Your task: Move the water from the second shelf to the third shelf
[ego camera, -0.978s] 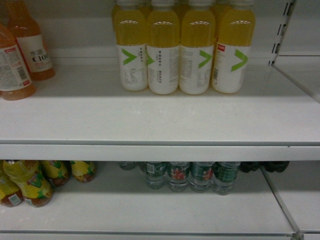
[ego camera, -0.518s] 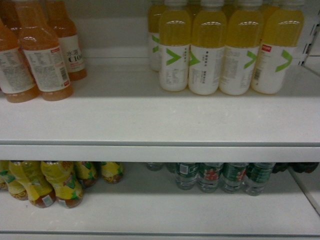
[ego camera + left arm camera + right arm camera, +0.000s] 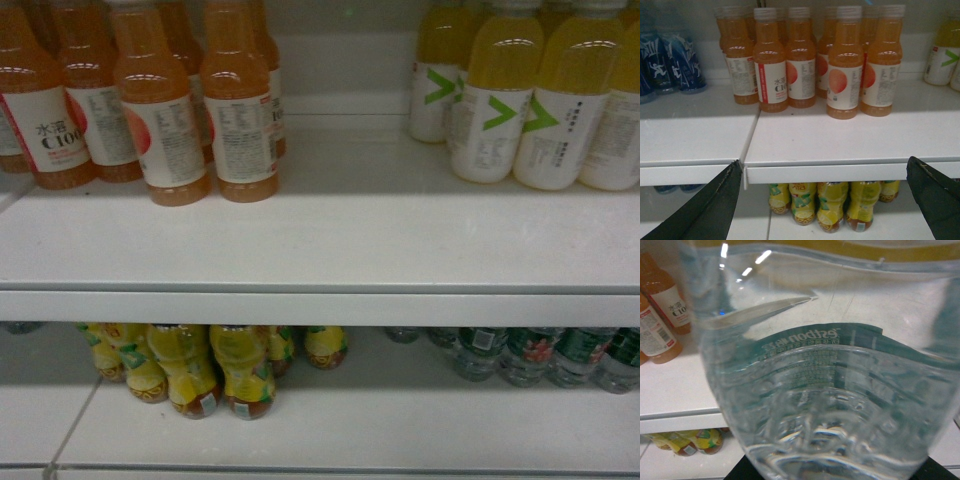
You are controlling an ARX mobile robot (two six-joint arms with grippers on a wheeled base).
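Clear ribbed plastic fills nearly the whole right wrist view: the water bottle with a green wrap label (image 3: 820,390) sits so close to that camera that it reads as clamped in the right gripper, though the fingers themselves are hidden behind it, so I cannot tell their spread for certain. Neither the bottle nor the right gripper shows in the head view.

The step in hand looks like carrying the bottle to its new shelf. To do it well, I would keep the bottle upright and hold the squeeze steady, since thin ribbed walls probably dent and slip under an uneven grip. Aim for bare white shelf board (image 3: 360,230) between the orange juice bottles with white labels (image 3: 190,110) near the left edge and the yellow drink bottles with green chevrons (image 3: 520,100) near the right edge, and come in above the front lip, not across it. Release only once the base rests flat.

The left gripper (image 3: 825,200) hangs spread wide, its two dark fingers (image 3: 705,210) at the lower corners of its own view, holding nothing, before the shelf's front edge.

Water inside is colourless; the label's white print appears mirrored through the bottle wall. Similar green-labelled water bottles (image 3: 545,355) stand at the right end of the lower shelf.
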